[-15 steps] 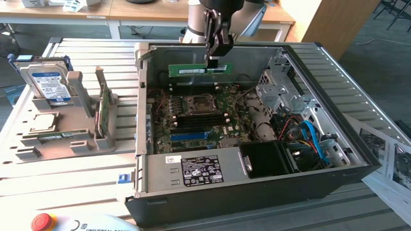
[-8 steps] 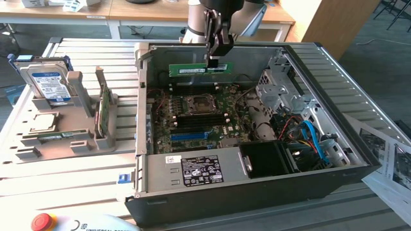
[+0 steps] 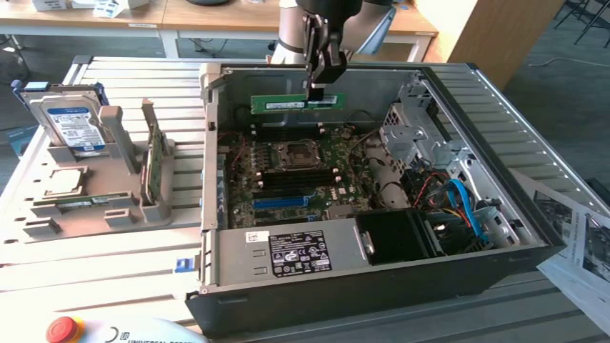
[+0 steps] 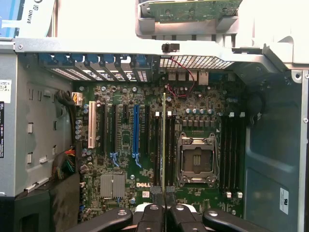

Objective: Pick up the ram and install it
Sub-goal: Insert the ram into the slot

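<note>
The ram [image 3: 281, 104] is a long green stick with a white sticker, hanging level above the back of the motherboard [image 3: 243, 182] inside the open computer case [image 3: 519, 193]. My gripper [image 3: 322, 93] is shut on its right end from above. In the wrist view the ram [image 4: 164, 135] appears edge-on as a thin line running out from between the gripper [image 4: 164, 194] fingers. It lines up over the black memory slots [image 4: 158, 145] beside the CPU socket [image 4: 197, 159].
A grey holder [image 3: 114, 204] on the exterior view's left carries a hard drive [image 3: 71, 125], an upright green card [image 3: 151, 161] and a CPU [image 3: 62, 182]. The power supply [image 3: 286, 254], drive cage [image 3: 410, 136] and cables [image 3: 458, 204] crowd the case. Papers [image 3: 581, 236] lie right.
</note>
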You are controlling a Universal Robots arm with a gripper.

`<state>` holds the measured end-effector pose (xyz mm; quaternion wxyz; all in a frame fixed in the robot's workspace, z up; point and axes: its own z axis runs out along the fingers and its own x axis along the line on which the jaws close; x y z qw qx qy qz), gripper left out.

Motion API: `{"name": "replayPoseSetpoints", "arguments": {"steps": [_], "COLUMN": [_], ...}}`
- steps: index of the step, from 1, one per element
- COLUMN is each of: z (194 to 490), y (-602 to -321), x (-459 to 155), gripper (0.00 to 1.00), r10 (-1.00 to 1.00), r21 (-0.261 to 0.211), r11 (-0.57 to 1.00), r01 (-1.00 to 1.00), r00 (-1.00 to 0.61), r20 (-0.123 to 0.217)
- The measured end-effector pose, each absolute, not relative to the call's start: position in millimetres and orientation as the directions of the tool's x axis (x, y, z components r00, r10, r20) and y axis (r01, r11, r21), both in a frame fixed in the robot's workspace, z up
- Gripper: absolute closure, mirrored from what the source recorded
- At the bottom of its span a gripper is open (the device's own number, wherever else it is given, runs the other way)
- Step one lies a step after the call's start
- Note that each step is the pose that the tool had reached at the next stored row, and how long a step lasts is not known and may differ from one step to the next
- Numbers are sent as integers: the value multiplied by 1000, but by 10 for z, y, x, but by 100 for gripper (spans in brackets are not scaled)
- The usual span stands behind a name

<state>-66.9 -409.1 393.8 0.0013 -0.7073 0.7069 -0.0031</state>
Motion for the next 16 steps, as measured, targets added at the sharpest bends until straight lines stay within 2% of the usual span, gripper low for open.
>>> {"name": "replayPoseSetpoints", "arguments": {"steps": [16], "z": [3791], "y": [-4091], "x": [-669], "gripper": [88], "r10": [-1000], "r21": [-6], "r11": [-1], "r01": [-1000], "r00": [1], "r20": [2]}}
